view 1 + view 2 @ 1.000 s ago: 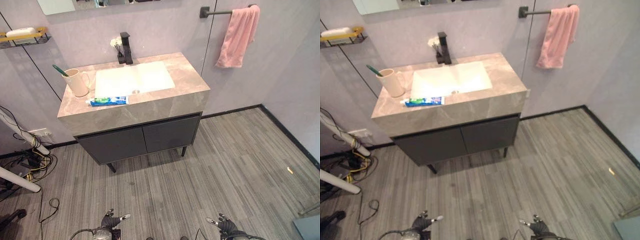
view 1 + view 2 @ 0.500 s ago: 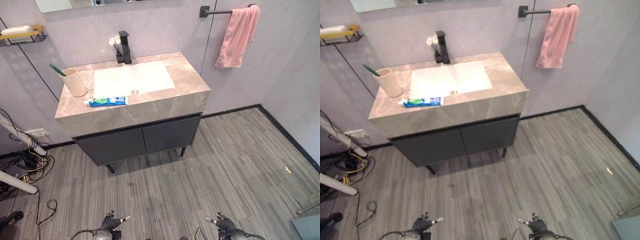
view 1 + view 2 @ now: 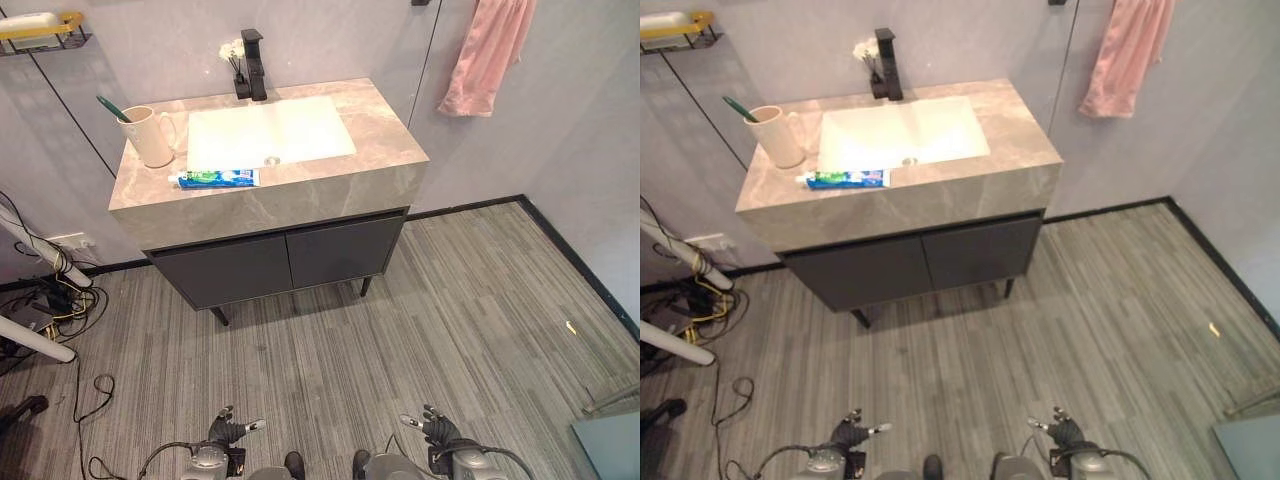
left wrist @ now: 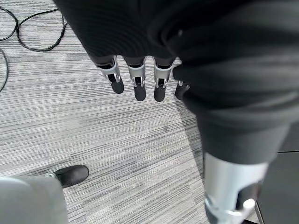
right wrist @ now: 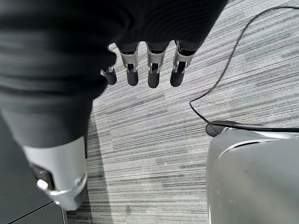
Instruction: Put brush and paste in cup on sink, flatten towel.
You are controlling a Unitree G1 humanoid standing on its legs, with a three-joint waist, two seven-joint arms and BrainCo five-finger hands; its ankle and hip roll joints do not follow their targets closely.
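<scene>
Two hands hang low over the grey striped floor [image 3: 470,300], nearest the camera: the left hand [image 3: 228,433] and the right hand [image 3: 436,431], each with its fingers straight and relaxed, holding nothing. The left wrist view shows the left fingers [image 4: 137,81] in a loose row above bare floor, and the right wrist view shows the right fingers [image 5: 153,70] the same way.

Well ahead of both hands stands the vanity with dark cabinet doors [image 3: 285,262] under a marble desk [image 3: 385,140]. On the desk's front strip, ahead of the left hand, the paste [image 3: 215,179] lies flat, lengthwise along the edge and just before the white sink [image 3: 268,130]. Farther on and out to the left of it, the cup [image 3: 150,135] stands upright beside the sink, with the brush [image 3: 112,108] already in it, leaning out over the rim toward the wall. Behind the sink, at the wall, a black tap [image 3: 255,63] rises with a small white flower [image 3: 230,50] just beside it.

Farthest off, beyond the right hand and past the desk's right end, the pink towel [image 3: 488,55] hangs on the wall, bunched into folds rather than spread flat. A yellow shelf [image 3: 42,28] sits on the wall far to the left.
</scene>
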